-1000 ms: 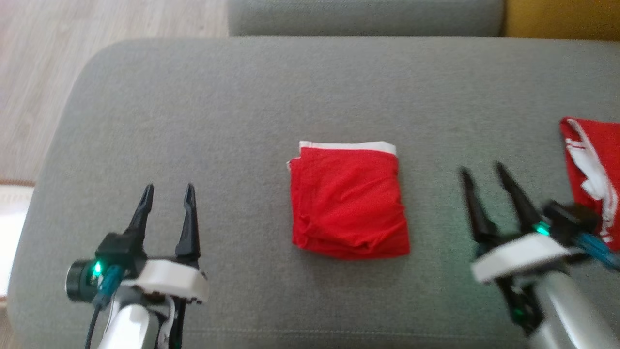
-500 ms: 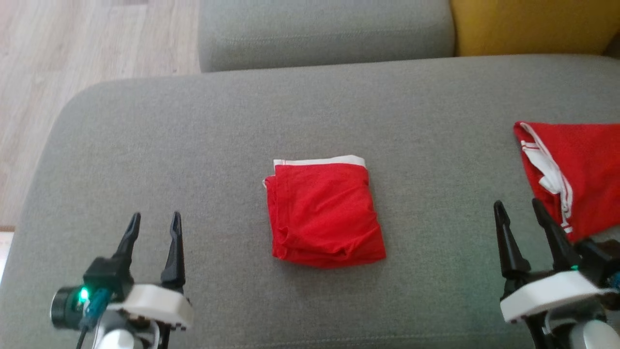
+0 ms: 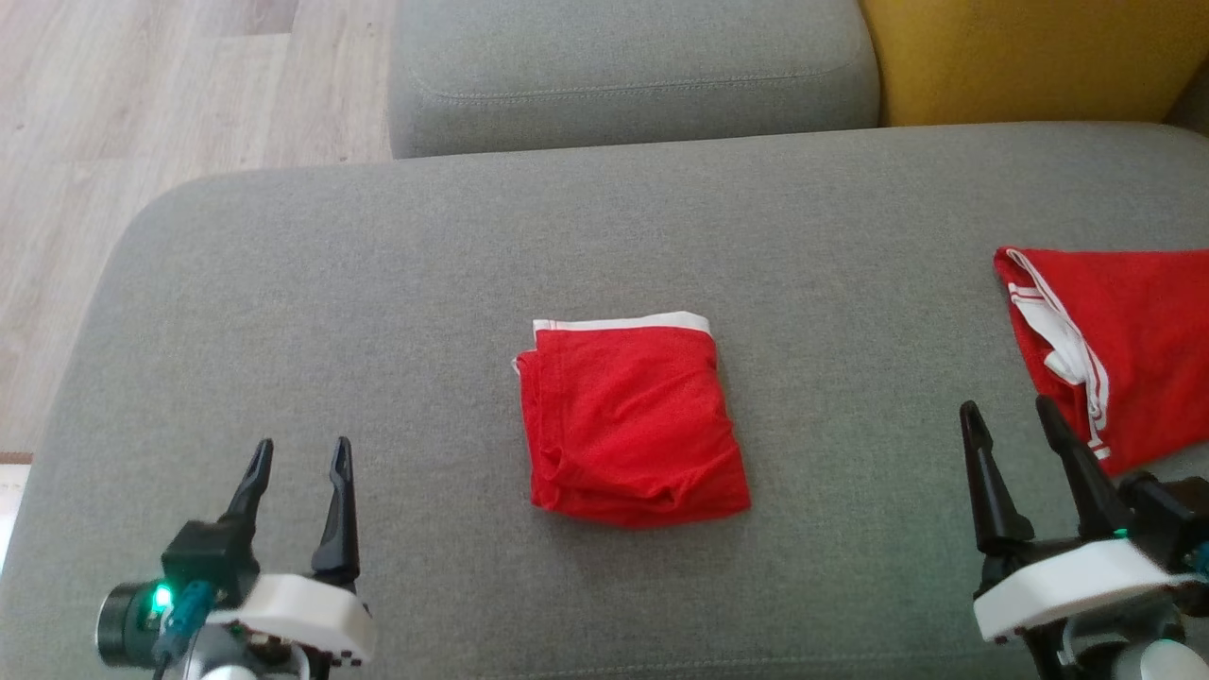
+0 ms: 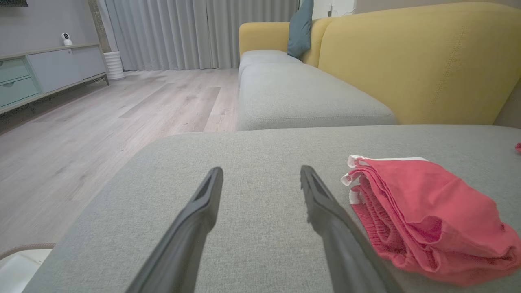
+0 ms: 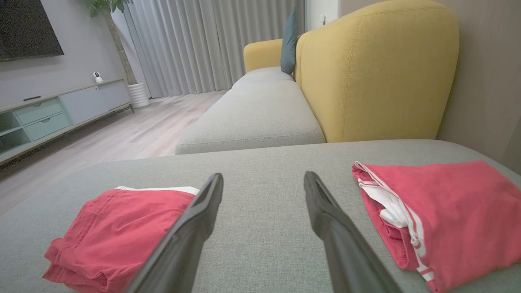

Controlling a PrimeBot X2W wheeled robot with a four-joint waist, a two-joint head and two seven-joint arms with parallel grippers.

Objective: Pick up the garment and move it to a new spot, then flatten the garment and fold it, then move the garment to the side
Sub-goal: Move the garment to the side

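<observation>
A red garment [image 3: 633, 420] with a white band along its far edge lies folded into a small square in the middle of the grey sofa cushion [image 3: 378, 283]. My left gripper [image 3: 303, 444] hovers open to its left near the cushion's front, nothing between the fingers. In the left wrist view the left gripper [image 4: 261, 171] points past the garment [image 4: 427, 211], which lies to its right. My right gripper [image 3: 1006, 406] stands open and empty to the right of the garment. In the right wrist view the right gripper [image 5: 263, 176] has the garment [image 5: 118, 228] at its left.
A second red garment [image 3: 1115, 349] with white stripes lies folded at the cushion's right end, close beside the right gripper; it also appears as the second garment [image 5: 447, 203]. Another grey cushion [image 3: 633, 76] and a yellow backrest [image 3: 1030, 57] lie beyond. Wooden floor [image 3: 142, 113] is at the left.
The head camera has shifted, so the whole picture sits differently. Both grippers have drawn back toward the cushion's front, the right one also farther right of the garment. The garments lie unmoved.
</observation>
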